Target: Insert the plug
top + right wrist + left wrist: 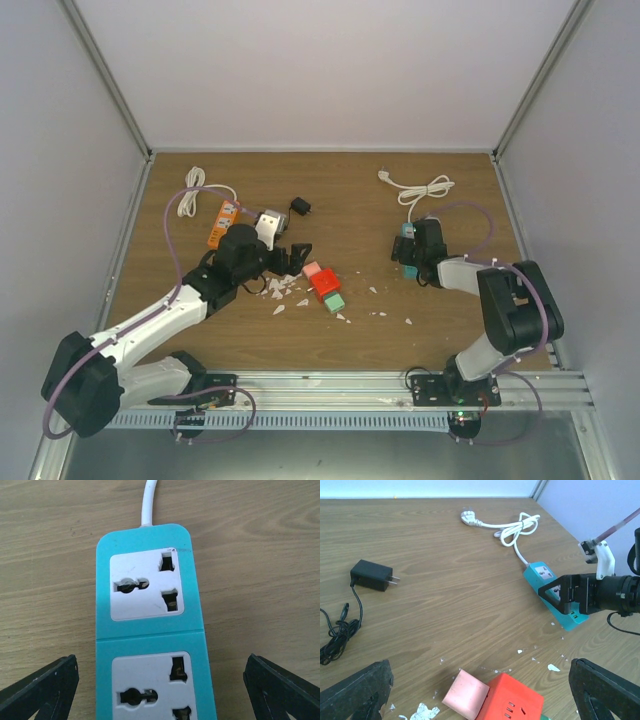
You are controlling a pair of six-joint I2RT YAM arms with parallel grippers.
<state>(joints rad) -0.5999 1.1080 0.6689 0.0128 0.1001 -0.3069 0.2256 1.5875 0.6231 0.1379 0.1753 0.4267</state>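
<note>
The strip [150, 630] lies flat on the counter [260, 540] at the centre of the right wrist view, sockets up, its cord [149, 500] leaving at the top edge. The right gripper [160, 690] is set wide, one finger at each lower corner of the frame, straddling the strip without touching it; nothing is held. The adapter [370, 576], judged to be the plug, lies at the left of the left wrist view, prongs pointing right, well apart from the strip. The left gripper [480, 690] is likewise wide and empty, poised high over a red block [512, 700]

The strip is best braced first: the right jaws should be closed on its long sides, with no socket covered. The adapter should then be taken by its body, prongs left free and squared to the slots before pressing

In the top view the left arm [150, 325] is stretched diagonally toward the centre; the right arm [500, 300] is folded, its forearm reaching leftward over the strip
</note>
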